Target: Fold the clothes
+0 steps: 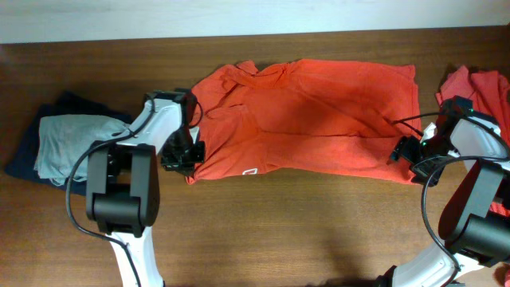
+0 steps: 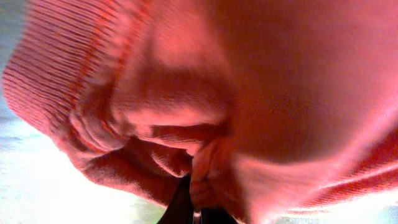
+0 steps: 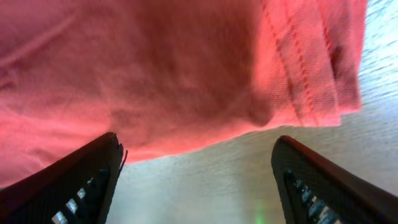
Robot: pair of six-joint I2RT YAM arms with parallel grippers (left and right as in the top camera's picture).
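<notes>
At table centre: the orange-red T-shirt [image 1: 319, 112] lies spread lengthwise on the wooden table [image 1: 279, 231], rumpled near the collar end, with a small white logo [image 1: 249, 171] at its near edge.
Left gripper [image 1: 188, 155]: at the shirt's left end. The wrist view shows a bunch of fabric pinched between its fingers [image 2: 183, 208], so it is clamped on the cloth.
Right gripper [image 3: 198, 152]: at the shirt's near right corner. Jaws apart, hem above them, bare wood between, nothing held.
Second T-shirt [image 1: 478, 88]: a crumpled heap at the right table edge, not yet folded.
Side pile: navy garment [image 1: 32, 151] and pale grey garment [image 1: 68, 143], folded, at far left.
Progress: judged early. The shirt looks laid out, possibly doubled once, but no compact fold exists.
Remaining: right corner to be gripped, folds made, then the second shirt.
</notes>
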